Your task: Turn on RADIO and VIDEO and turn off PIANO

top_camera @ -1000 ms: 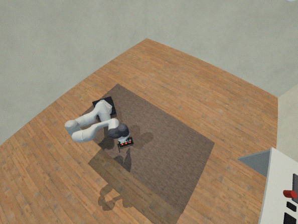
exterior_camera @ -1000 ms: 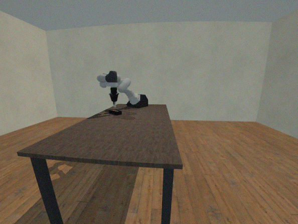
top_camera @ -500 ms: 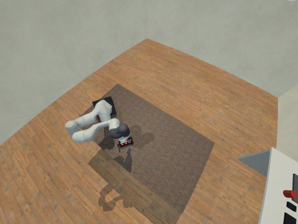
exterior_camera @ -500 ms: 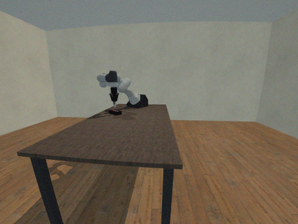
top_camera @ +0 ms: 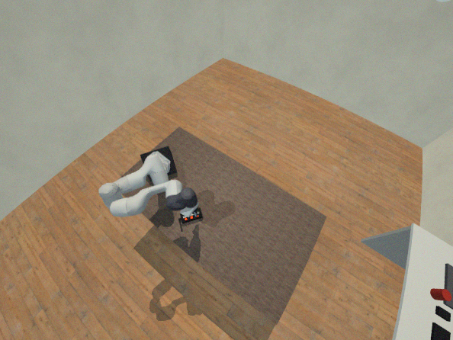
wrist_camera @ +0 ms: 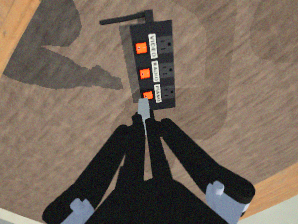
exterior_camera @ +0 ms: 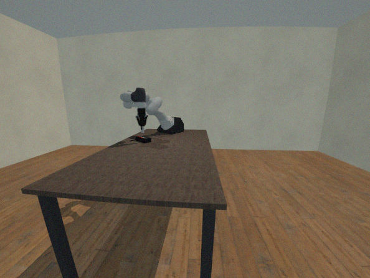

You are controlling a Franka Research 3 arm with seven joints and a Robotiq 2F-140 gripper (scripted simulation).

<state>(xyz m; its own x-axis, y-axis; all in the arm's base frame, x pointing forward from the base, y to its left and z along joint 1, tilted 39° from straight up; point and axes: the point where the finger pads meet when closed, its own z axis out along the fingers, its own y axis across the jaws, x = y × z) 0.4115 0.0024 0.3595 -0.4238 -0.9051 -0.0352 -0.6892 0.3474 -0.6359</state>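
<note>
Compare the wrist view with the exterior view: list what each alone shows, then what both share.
Only the wrist view: the readable labels VIDEO, RADIO and PIANO, each beside its own orange switch, and the outlets.

Only the exterior view: the table legs, the arm's dark base and the ceiling.

Both: the power strip lying on the table, and the gripper with its jaws shut.
</note>
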